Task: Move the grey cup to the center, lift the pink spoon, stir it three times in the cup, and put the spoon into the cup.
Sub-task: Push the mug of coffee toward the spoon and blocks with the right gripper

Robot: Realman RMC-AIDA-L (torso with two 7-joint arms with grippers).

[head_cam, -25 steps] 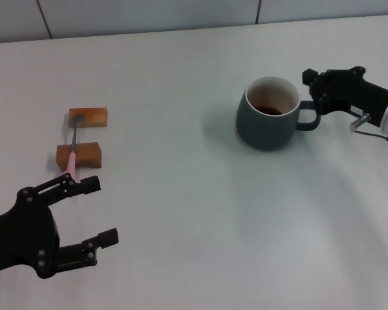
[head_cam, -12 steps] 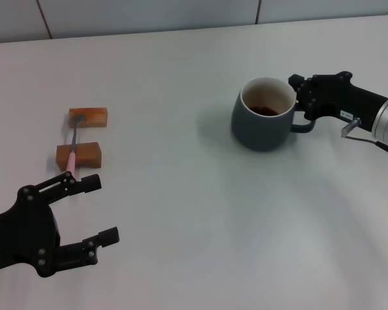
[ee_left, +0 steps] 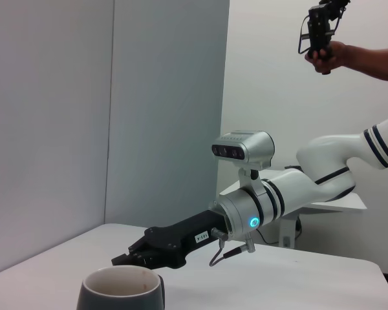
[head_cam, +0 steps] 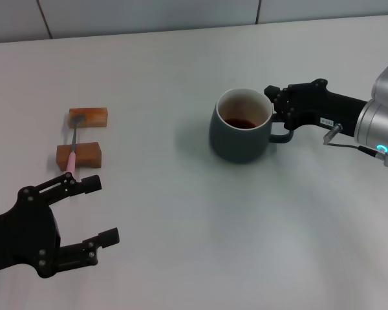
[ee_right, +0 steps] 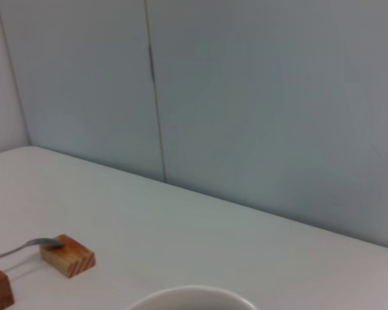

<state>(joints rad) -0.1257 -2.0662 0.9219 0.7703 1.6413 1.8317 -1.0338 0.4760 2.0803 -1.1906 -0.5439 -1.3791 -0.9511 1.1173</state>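
Note:
The grey cup (head_cam: 240, 132) with dark liquid stands right of the table's middle. My right gripper (head_cam: 279, 107) is at its loop handle and looks shut on it. The cup's rim also shows in the left wrist view (ee_left: 120, 290), with the right gripper (ee_left: 130, 259) behind it, and in the right wrist view (ee_right: 191, 297). The pink spoon (head_cam: 74, 139) lies across two orange-brown blocks at the left; its metal bowl shows in the right wrist view (ee_right: 27, 247). My left gripper (head_cam: 102, 210) is open and empty, near the table's front left, just short of the spoon's pink end.
The far block (head_cam: 88, 116) carries the spoon's bowl and the near block (head_cam: 79, 155) its handle. The white table (head_cam: 181, 226) runs back to a grey wall. A person holding a controller (ee_left: 320, 39) stands behind the robot.
My right gripper has moved left with the grey cup, shifting it toward the table's middle. The left arm and the spoon have not moved.

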